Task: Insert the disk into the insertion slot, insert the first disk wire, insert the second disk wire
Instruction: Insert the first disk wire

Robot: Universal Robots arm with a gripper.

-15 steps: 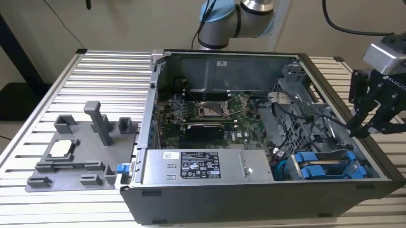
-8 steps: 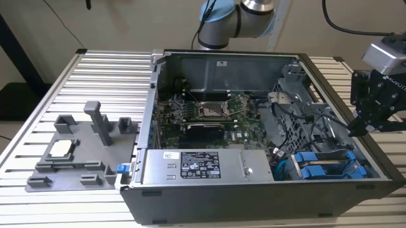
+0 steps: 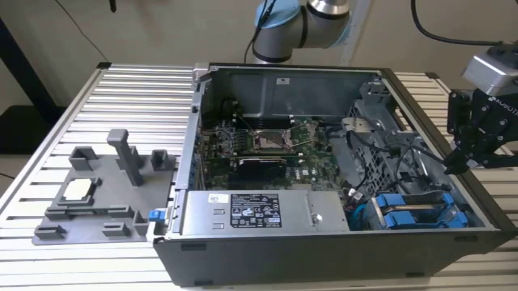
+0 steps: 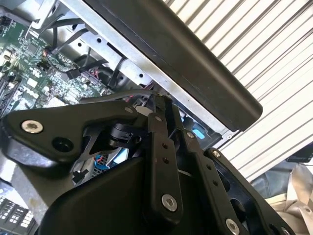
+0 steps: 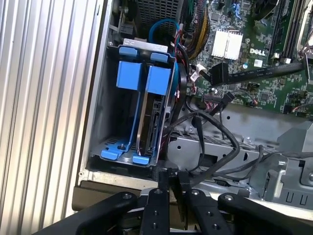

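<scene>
While the disk [image 5: 150, 116] is sitting in the insertion slot [image 5: 101, 105], the claw [image 5: 173, 174] is clenched on a black cable [image 5: 234, 142].

Grey fixture tray [image 3: 89, 209], power supply [image 3: 259, 212], green motherboard [image 3: 217, 151]

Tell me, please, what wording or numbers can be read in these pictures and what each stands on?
Only makers' marks are large enough to make out.
Power-supply box label: dense print, too small to read.
White sticker beside it: too small.
Circuit board: white maker's mark; tiny codes blurred.
Claw: pale maker's lettering on its body.
</scene>
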